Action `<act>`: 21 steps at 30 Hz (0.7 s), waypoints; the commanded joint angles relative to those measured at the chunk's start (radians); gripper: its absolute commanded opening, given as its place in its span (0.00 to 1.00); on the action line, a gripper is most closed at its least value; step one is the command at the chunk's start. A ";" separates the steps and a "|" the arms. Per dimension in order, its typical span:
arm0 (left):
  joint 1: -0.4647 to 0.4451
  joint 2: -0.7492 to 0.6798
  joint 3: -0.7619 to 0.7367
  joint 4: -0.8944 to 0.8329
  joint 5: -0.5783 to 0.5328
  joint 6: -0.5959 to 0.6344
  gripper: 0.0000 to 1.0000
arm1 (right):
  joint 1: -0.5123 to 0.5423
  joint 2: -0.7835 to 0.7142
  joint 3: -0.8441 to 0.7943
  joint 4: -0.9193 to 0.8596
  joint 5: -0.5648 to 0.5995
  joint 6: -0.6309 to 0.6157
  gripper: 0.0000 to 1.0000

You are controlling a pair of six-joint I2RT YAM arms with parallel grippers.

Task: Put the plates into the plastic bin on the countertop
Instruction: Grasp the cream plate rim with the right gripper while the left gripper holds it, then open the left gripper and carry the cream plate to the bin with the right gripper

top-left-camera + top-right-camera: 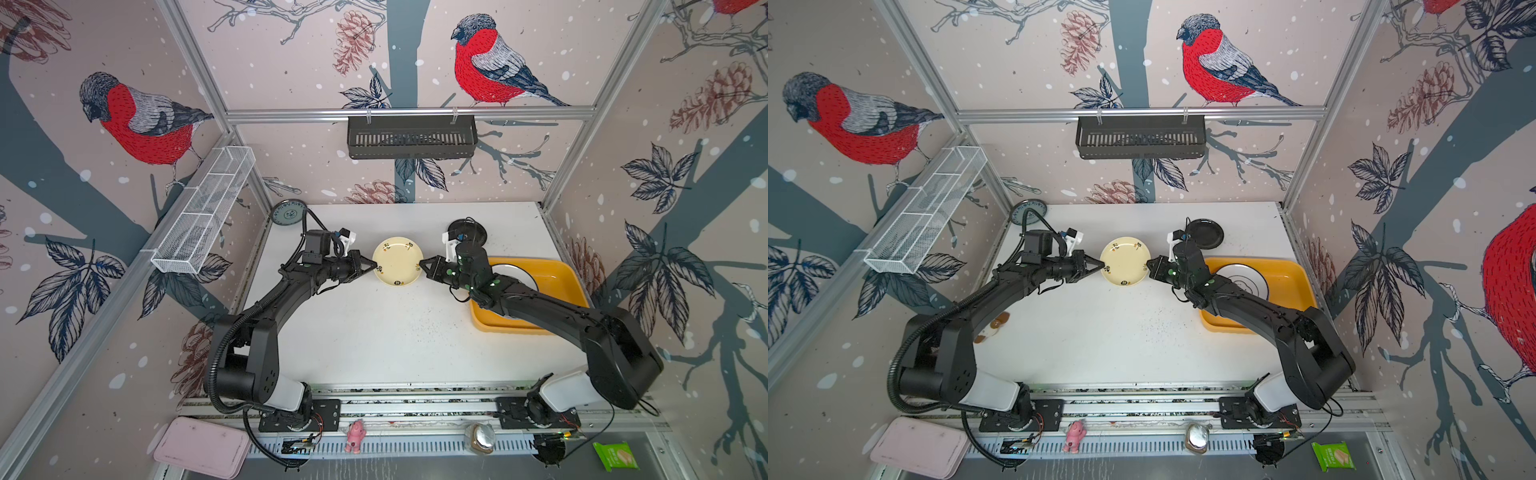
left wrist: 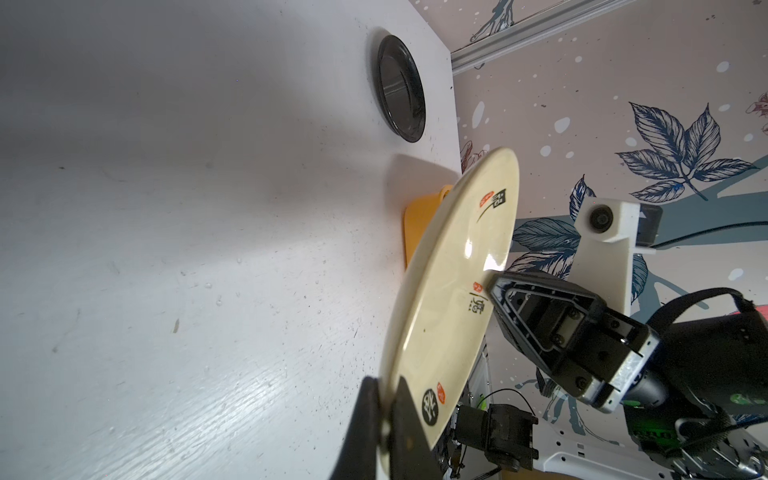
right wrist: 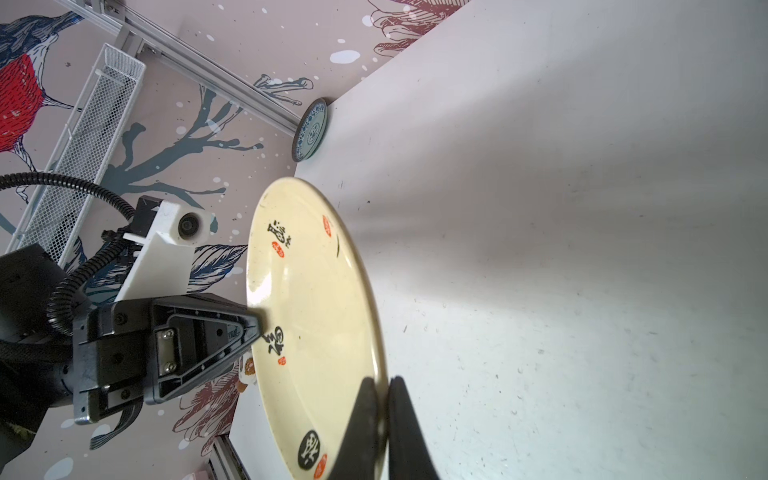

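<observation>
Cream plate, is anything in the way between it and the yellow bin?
No loose thing lies between the cream plate and the yellow bin. Only the right gripper, shut on the plate's rim, and its arm stretched above the bin are on that side. The black plate sits farther back.

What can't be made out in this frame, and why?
- plastic bin: right arm covers much of it in both top views; plates inside can't be counted.
- black plate: partly behind the right wrist in a top view.
- grey-teal plate: pattern too small in both top views.
- cream plate: rim between the jaws, covered by them in both wrist views.
</observation>
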 commanded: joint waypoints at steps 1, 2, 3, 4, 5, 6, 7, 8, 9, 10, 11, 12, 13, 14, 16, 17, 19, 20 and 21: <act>0.003 -0.013 -0.001 0.061 0.050 -0.006 0.02 | 0.002 0.009 0.012 -0.017 -0.004 -0.001 0.03; 0.003 -0.015 -0.001 0.066 0.054 -0.006 0.05 | 0.001 0.010 0.016 -0.021 -0.001 -0.001 0.03; 0.004 -0.016 -0.002 0.069 0.054 -0.008 0.10 | 0.002 0.010 0.017 -0.024 0.003 -0.001 0.03; 0.005 -0.018 -0.002 0.068 0.055 -0.006 0.16 | 0.002 0.008 0.017 -0.027 0.008 -0.001 0.03; 0.007 -0.019 -0.004 0.069 0.056 -0.003 0.22 | 0.001 0.007 0.017 -0.030 0.013 0.000 0.03; 0.007 -0.020 -0.003 0.071 0.054 -0.003 0.29 | 0.001 0.004 0.017 -0.033 0.017 0.001 0.03; 0.010 -0.021 -0.004 0.072 0.056 -0.005 0.32 | 0.001 -0.001 0.017 -0.035 0.022 -0.001 0.03; 0.013 -0.023 -0.006 0.077 0.055 -0.003 0.35 | -0.001 -0.006 0.017 -0.037 0.024 -0.002 0.02; 0.017 -0.027 -0.007 0.081 0.055 -0.005 0.47 | -0.004 -0.009 0.016 -0.041 0.025 -0.004 0.03; 0.020 -0.033 -0.011 0.086 0.053 -0.007 0.52 | -0.006 -0.014 0.016 -0.045 0.025 -0.007 0.02; 0.024 -0.039 -0.014 0.091 0.050 -0.007 0.57 | -0.010 -0.020 0.012 -0.047 0.026 -0.009 0.03; 0.028 -0.046 -0.016 0.093 0.046 -0.007 0.65 | -0.013 -0.028 0.009 -0.052 0.031 -0.010 0.02; 0.031 -0.053 -0.019 0.094 0.041 -0.007 0.74 | -0.017 -0.037 0.006 -0.055 0.035 -0.010 0.02; 0.035 -0.059 -0.019 0.096 0.039 -0.007 0.79 | -0.022 -0.048 0.000 -0.056 0.038 -0.009 0.02; 0.044 -0.071 -0.024 0.101 0.032 -0.008 0.89 | -0.036 -0.073 -0.014 -0.064 0.048 -0.006 0.02; 0.046 -0.078 -0.027 0.105 0.028 -0.007 0.93 | -0.044 -0.087 -0.021 -0.068 0.052 -0.004 0.02; 0.048 -0.089 -0.035 0.124 0.031 -0.012 0.96 | -0.065 -0.127 -0.040 -0.086 0.064 -0.001 0.02; 0.047 -0.092 -0.038 0.133 0.036 -0.015 0.96 | -0.075 -0.146 -0.050 -0.096 0.069 -0.001 0.02; 0.047 -0.094 -0.042 0.148 0.046 -0.021 0.97 | -0.089 -0.172 -0.061 -0.111 0.077 0.001 0.02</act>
